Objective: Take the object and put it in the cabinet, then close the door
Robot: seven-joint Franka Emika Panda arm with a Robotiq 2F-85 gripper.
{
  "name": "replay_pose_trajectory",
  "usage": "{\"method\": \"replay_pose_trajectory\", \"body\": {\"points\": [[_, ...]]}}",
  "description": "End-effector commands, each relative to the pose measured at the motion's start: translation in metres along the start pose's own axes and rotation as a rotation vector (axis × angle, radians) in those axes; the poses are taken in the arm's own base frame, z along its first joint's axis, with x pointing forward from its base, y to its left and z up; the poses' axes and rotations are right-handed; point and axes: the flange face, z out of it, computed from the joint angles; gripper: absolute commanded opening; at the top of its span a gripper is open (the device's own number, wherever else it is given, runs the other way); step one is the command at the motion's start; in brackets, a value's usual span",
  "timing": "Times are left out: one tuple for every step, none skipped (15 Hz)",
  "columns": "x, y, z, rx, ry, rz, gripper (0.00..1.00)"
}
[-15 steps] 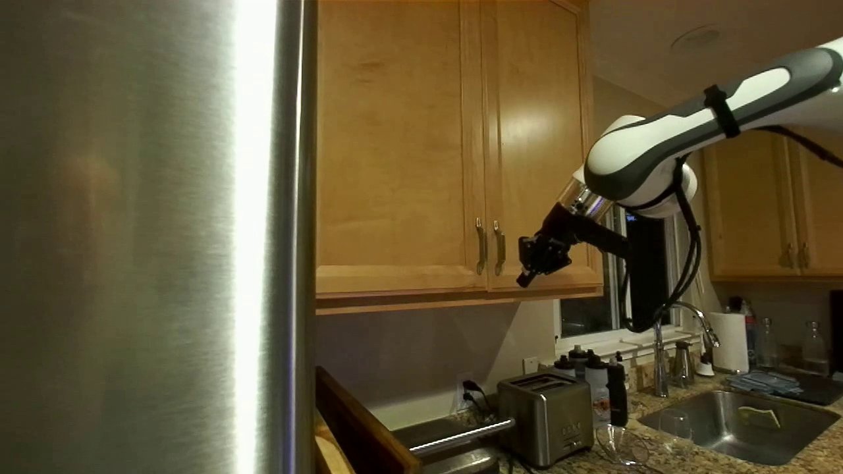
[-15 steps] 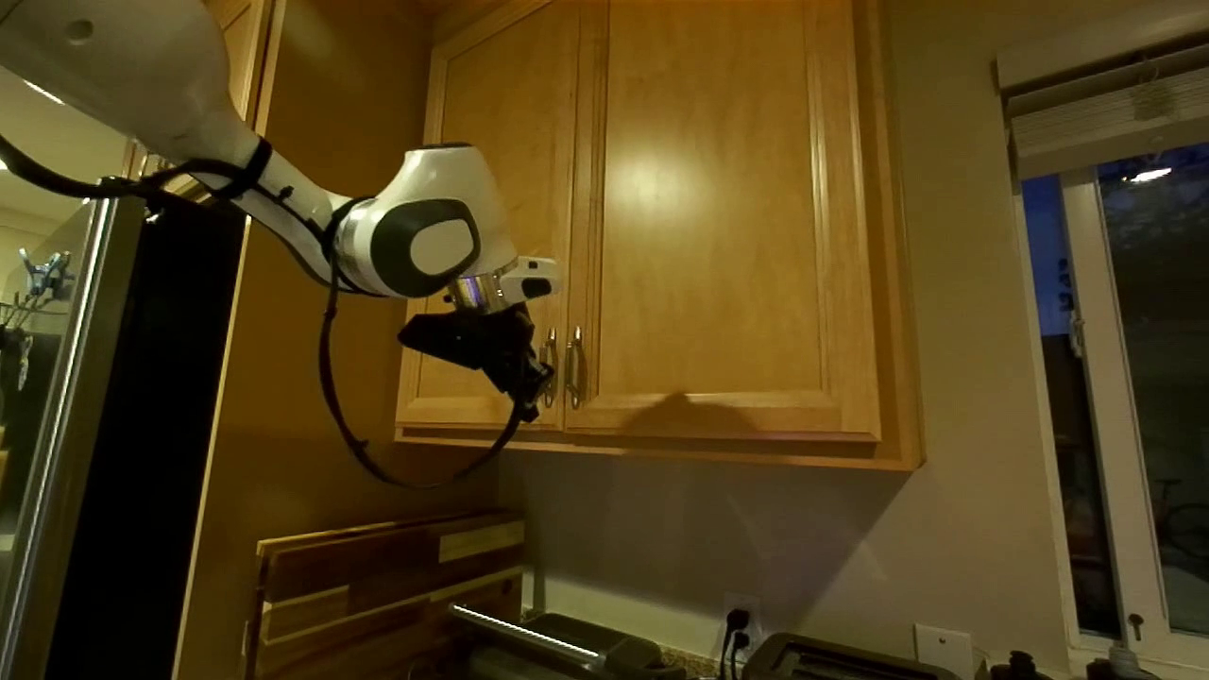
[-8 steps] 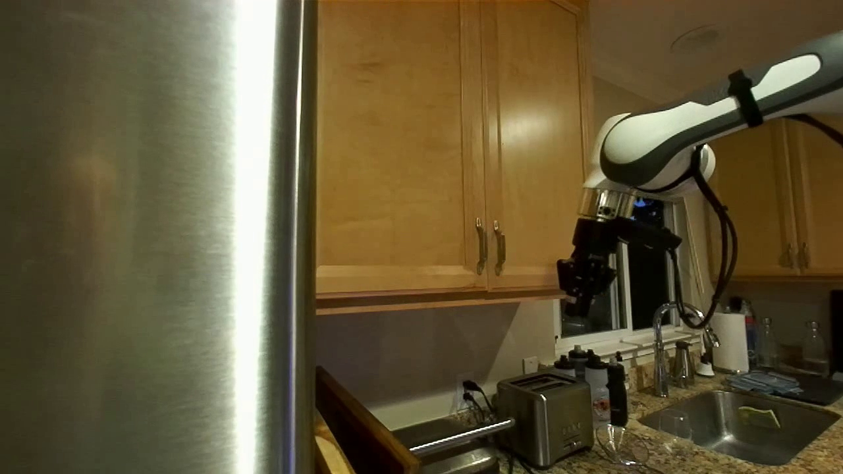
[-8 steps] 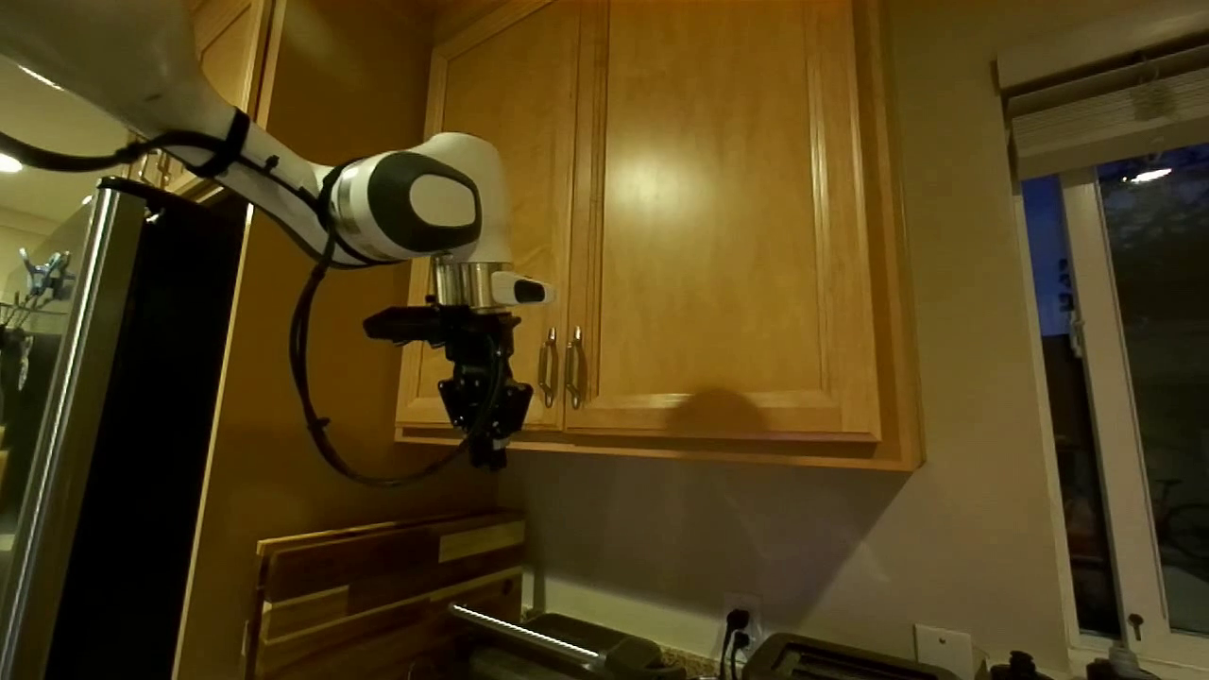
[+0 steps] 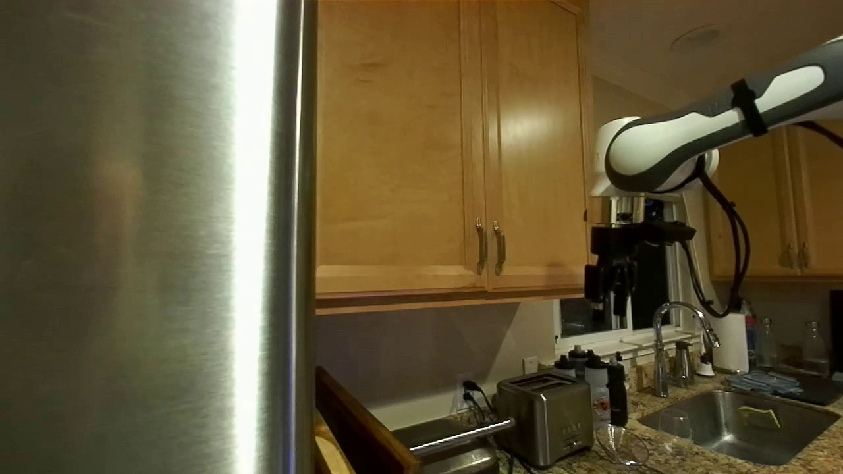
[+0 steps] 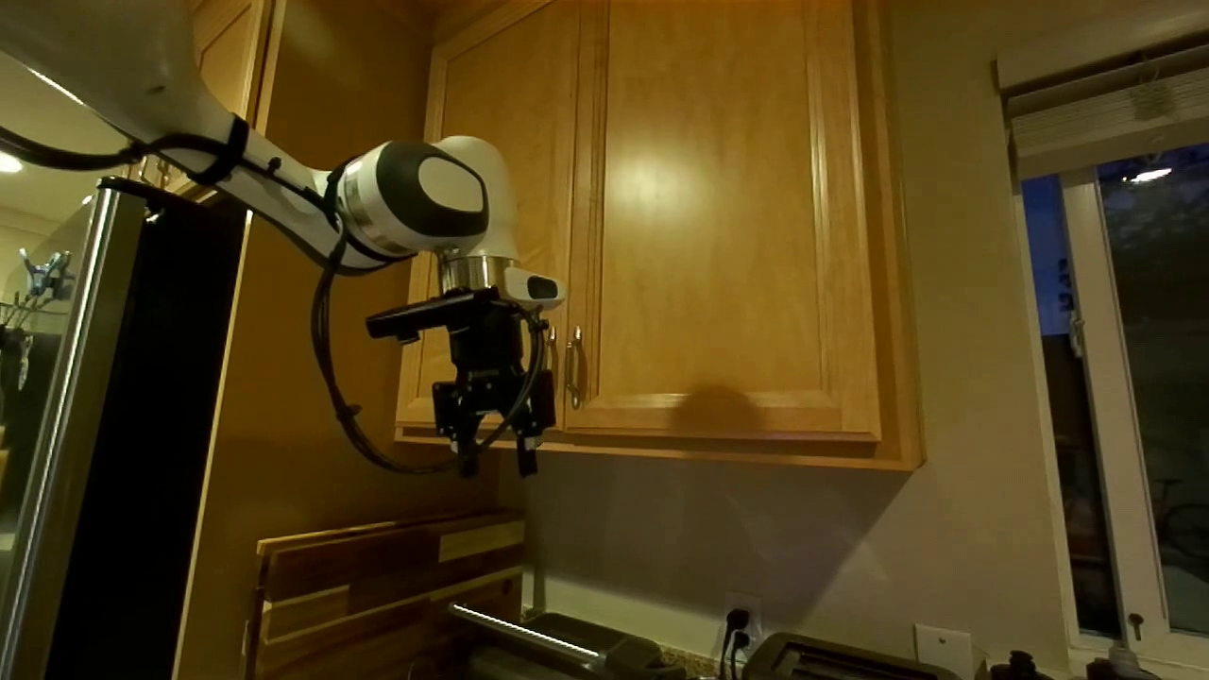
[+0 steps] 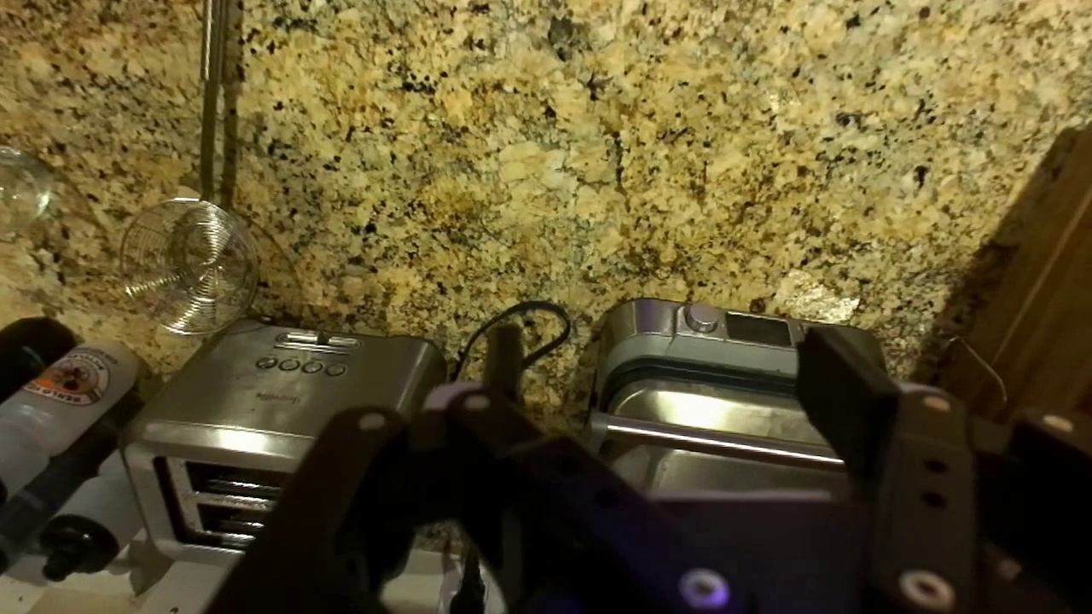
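A: Report the gripper (image 6: pixel 498 461) status.
B: In an exterior view, left of and below frame centre; fingers (image 6: pixel 527 460) downward, spread wide.
A: Locate the cabinet (image 5: pixel 459 151).
B: Upper middle of both exterior views. Its door (image 6: pixel 713 227), handle (image 6: pixel 572 371) at the left edge, is closed.
A: Wrist view?
B: The toaster (image 7: pixel 290 396) at lower left; speckled countertop (image 7: pixel 554 170) across the upper half.

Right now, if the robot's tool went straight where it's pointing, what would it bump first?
Probably the speckled counter: the tool points down. But the silver machine with a knob shows near that line in the wrist view, and depth is unclear, so it might bump that instead.
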Motion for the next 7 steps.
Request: {"method": "replay_pose_trajectory", "body": {"points": [[0.0001,0.0008,-0.0005,0.001,-0.001,-0.008,0.89],[0.0,0.0016,-0.0004,0.001,-0.001,-0.012,0.95],[-0.0001,0.002,-0.0003,0.002,-0.001,-0.014,1.0],[-0.0001,0.0023,-0.0003,0.002,-0.001,-0.015,1.0],[-0.0001,0.0023,-0.0003,0.002,-0.001,-0.015,1.0],[-0.0001,0.0023,-0.0003,0.002,-0.001,-0.016,1.0],[-0.0001,0.0023,-0.0003,0.002,-0.001,-0.017,1.0]]}}
